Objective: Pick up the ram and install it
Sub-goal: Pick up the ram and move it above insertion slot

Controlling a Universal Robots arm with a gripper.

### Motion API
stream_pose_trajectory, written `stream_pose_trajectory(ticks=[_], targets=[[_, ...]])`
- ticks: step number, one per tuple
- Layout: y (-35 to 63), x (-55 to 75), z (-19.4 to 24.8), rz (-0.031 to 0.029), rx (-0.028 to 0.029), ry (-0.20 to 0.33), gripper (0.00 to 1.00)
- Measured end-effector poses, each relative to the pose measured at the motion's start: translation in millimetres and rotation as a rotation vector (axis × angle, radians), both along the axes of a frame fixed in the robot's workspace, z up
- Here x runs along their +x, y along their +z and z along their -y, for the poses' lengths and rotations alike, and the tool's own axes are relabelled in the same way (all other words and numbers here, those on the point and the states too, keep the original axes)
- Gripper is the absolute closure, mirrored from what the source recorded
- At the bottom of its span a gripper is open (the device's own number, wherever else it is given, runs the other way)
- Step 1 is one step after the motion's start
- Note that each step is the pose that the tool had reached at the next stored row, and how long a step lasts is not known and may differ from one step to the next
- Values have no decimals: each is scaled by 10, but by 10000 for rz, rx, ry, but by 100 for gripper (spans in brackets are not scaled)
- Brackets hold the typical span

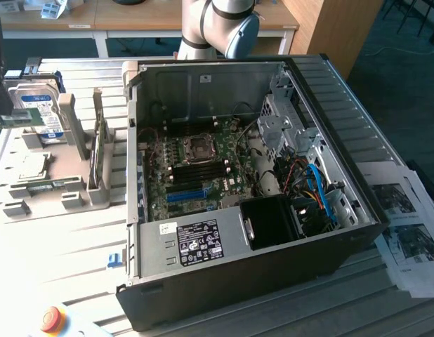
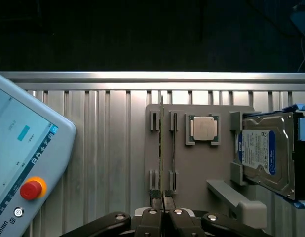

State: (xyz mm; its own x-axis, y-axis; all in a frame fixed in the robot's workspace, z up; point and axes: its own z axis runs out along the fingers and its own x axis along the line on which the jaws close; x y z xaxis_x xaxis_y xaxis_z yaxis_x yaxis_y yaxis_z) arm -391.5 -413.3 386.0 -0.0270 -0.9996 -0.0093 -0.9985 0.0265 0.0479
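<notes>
Over the ribbed desk [image 2: 93, 148] my tool [image 2: 163, 210] holds the ram [image 2: 162, 143] clear of its grey holder [image 2: 202, 168]; a tilted pull can no longer jam it there.

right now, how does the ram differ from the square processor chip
Shape: the ram is long and thin, the processor chip square and silver.
Pose: the ram is turned edge-on to the wrist view, while the processor chip lies flat, face up, in its frame.
Grip: the pincer is shut on the ram's end; the processor chip sits apart from it, untouched.
Both are at the grey tray.
</notes>
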Motion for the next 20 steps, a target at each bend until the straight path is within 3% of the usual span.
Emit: stream_pose_trajectory(ticks=[3,20], targets=[[58,0,0,1,1,0,89],[126,0,0,0,0,0,89]])
